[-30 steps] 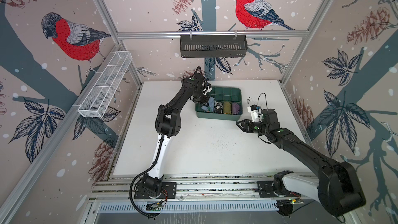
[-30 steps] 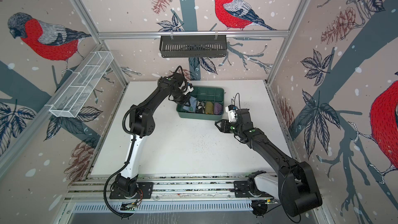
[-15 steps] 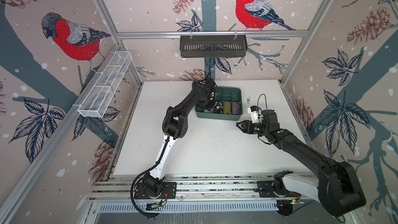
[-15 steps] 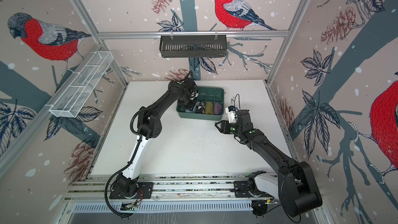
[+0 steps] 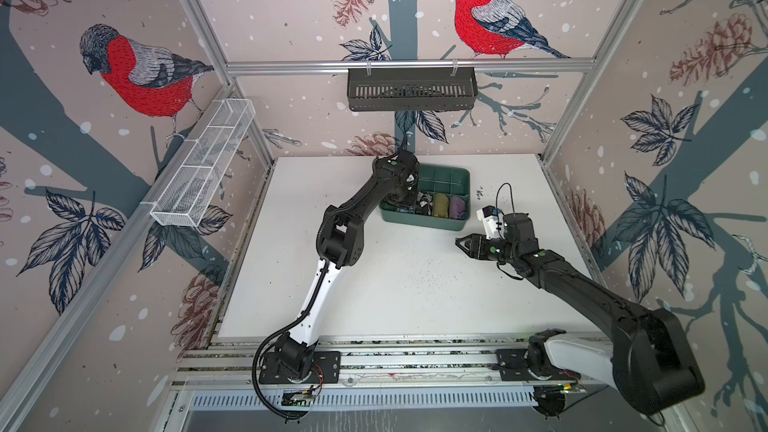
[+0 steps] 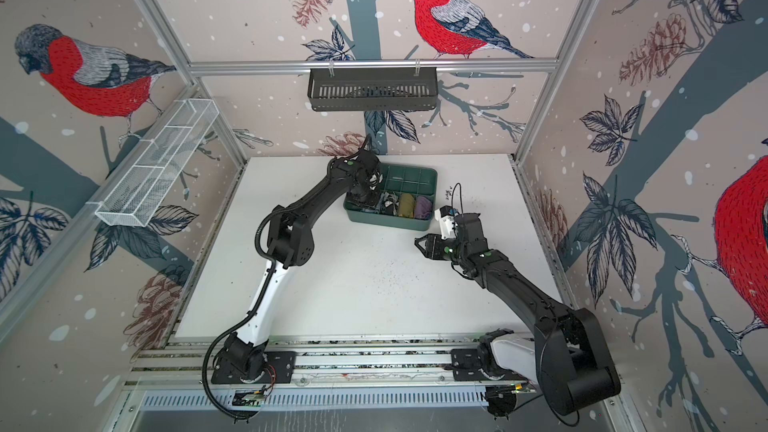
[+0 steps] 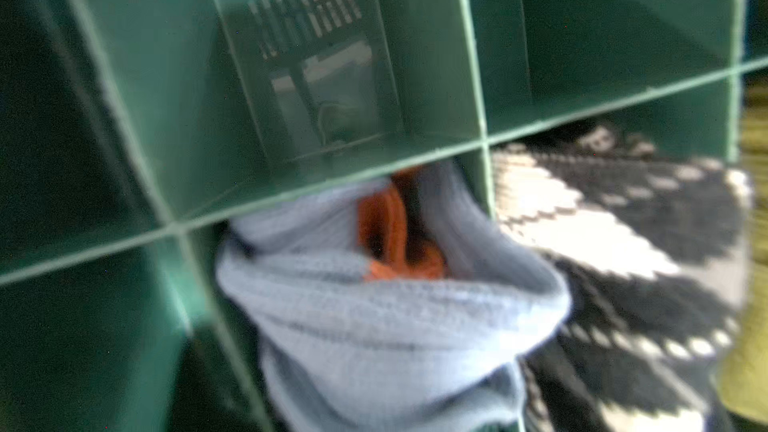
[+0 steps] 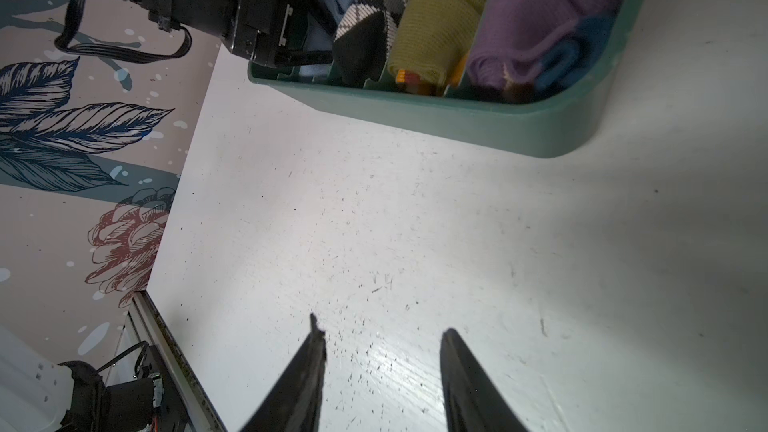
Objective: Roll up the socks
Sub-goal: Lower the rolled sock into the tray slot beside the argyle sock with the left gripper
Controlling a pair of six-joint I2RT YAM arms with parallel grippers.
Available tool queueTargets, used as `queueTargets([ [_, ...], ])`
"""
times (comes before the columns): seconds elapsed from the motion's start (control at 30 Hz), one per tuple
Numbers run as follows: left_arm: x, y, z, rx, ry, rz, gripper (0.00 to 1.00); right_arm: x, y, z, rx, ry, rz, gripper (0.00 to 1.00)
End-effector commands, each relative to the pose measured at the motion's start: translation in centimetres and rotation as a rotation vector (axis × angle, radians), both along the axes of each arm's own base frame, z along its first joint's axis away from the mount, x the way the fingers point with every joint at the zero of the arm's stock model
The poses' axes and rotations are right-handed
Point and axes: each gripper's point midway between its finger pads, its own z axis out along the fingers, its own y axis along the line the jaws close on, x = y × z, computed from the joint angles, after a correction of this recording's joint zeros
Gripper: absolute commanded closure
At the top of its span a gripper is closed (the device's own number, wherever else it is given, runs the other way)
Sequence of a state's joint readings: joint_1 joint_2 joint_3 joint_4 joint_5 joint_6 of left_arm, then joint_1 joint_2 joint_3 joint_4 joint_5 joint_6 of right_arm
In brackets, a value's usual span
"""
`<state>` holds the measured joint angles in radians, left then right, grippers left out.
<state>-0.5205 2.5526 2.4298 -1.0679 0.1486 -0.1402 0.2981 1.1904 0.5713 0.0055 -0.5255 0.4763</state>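
The light blue sock (image 7: 374,317), rolled with its orange cuff showing, fills the near part of the left wrist view and sits in a compartment of the green bin (image 5: 424,222). My left gripper (image 5: 405,201) reaches down into that compartment and is shut on the roll; its fingertips are hidden by the cloth. The black-grey-white argyle sock (image 7: 623,243) lies rolled in the neighbouring compartment, also seen in the right wrist view (image 8: 374,6). My right gripper (image 5: 457,241) hovers open over bare table in front of the bin, its fingers (image 8: 316,367) holding nothing.
An olive-yellow roll (image 8: 440,14) and a purple roll (image 8: 540,14) fill the bin's compartments to the right of the argyle sock. A dark basket (image 5: 411,89) hangs on the back wall and a white wire basket (image 5: 203,168) on the left wall.
My left gripper has gone down into the bin with the light blue sock. The right arm has stayed still.
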Motion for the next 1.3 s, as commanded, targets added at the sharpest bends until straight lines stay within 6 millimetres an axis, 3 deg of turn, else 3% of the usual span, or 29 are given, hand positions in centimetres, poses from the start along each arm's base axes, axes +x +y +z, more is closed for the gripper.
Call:
queueTargets([
  [0.0, 0.4, 0.4, -1.1, 0.033, -0.006, 0.045, 1.0, 0.2, 0.3, 0.5, 0.021, -0.022, 0.008, 0.53],
  [0.37, 0.4, 0.3, -1.0, 0.039, -0.011, 0.059, 0.85, 0.2, 0.3, 0.4, 0.028, -0.02, 0.01, 0.53],
  [0.53, 0.6, 0.4, -0.2, 0.04, -0.032, 0.069, 0.69, 0.1, 0.4, 0.5, 0.03, -0.021, 0.012, 0.53],
  [1.03, 0.5, 0.3, 2.9, 0.033, -0.098, 0.065, 0.65, 0.1, 0.3, 0.7, 0.029, -0.025, 0.011, 0.53],
  [1.27, 0.3, 0.4, 3.5, 0.037, -0.106, 0.052, 0.61, 0.1, 0.3, 0.7, 0.027, -0.025, 0.01, 0.53],
])
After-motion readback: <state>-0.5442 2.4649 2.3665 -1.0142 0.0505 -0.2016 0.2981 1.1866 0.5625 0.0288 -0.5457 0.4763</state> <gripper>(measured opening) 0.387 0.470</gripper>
